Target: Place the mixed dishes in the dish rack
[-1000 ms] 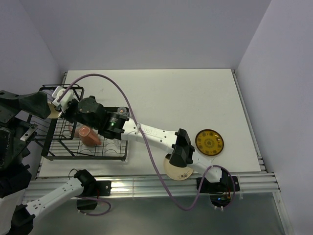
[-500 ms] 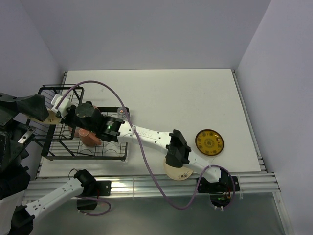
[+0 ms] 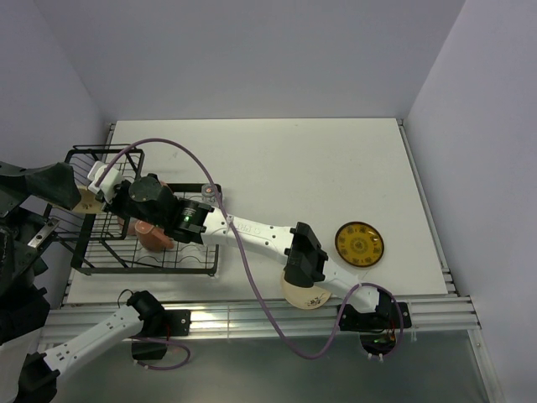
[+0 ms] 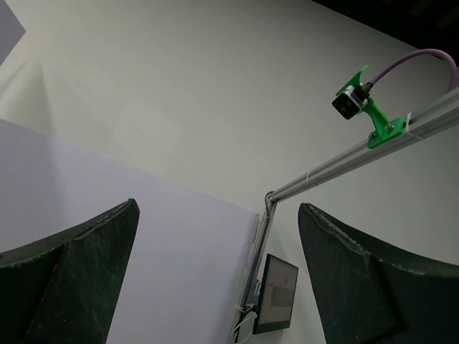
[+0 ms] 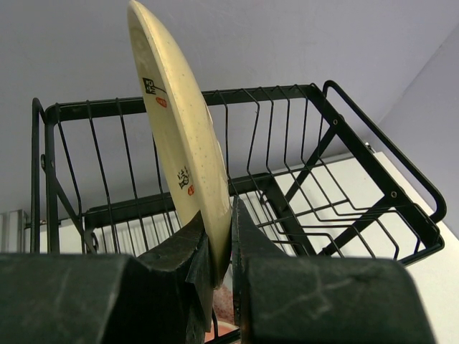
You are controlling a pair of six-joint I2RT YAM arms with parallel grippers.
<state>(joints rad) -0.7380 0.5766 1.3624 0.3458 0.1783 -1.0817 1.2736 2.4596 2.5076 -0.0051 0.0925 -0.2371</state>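
Evidently the right claw (image 5: 221, 236) pinches the cream speckled ceramic plate (image 5: 179, 122) by its rim, edge-up over the black wire dish rack (image 5: 272, 90), likely to slot it upright, while the left claw (image 4: 219, 215) gapes idle.

Cream plate (image 5: 179, 136) standing on edge, painted motifs showing, rim sitting pinched in right gripper (image 5: 221, 269), hanging over black wire dish rack (image 3: 147, 262) near raised basket end. Pink mug (image 3: 154, 236) lying on side on rack's grid base. Cream floral plate (image 3: 304, 295) lying flat at near edge of table (image 3: 319, 168). Yellow-and-dark ornate plate (image 3: 359, 243) lying flat, well right of rack.
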